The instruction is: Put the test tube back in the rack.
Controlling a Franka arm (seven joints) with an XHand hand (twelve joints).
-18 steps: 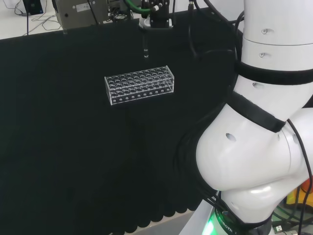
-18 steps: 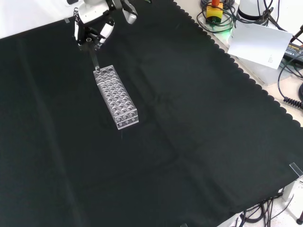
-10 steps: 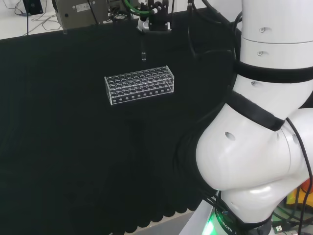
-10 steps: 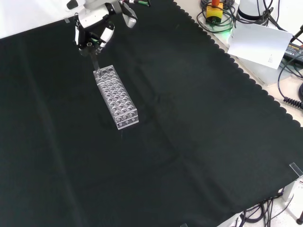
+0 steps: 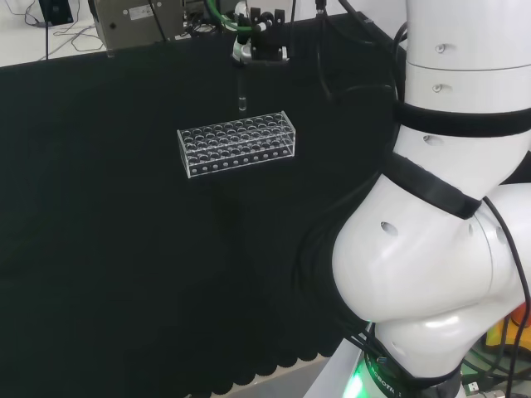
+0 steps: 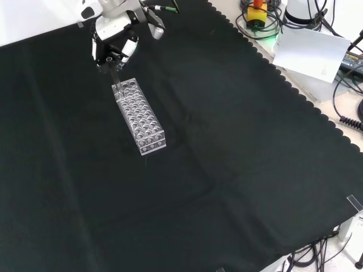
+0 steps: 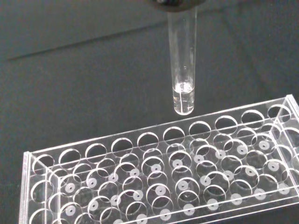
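Holding the test tube (image 7: 182,65) upright, my hand (image 6: 115,35) has its fingers pinched on the tube's upper end, with the rounded bottom hanging free in the air. Through the wrist view I see the tube as clear and colourless, straight-walled, with a thin seam line running down to its closed bottom, where a small bright patch glints; whether that is a drop of liquid or just a reflection I cannot tell. Its top disappears under a dark fingertip (image 7: 174,3). Right below and just beyond its bottom lies the rack (image 7: 163,177), a clear plastic block with rows of round holes in an upper plate and smaller dimpled seats in a lower plate; every hole I can see stands empty. From the head view the tube (image 5: 241,93) hangs from the hand (image 5: 259,43) just behind the rack's (image 5: 238,143) far long edge, not touching it, a little right of the rack's middle. From the front view the tube (image 6: 115,78) runs down from the hand to the rack's (image 6: 139,115) upper end, its tip over or beside the last holes; from this angle I cannot tell which. The rack sits alone on the black cloth (image 6: 227,158), lying diagonally in that view.
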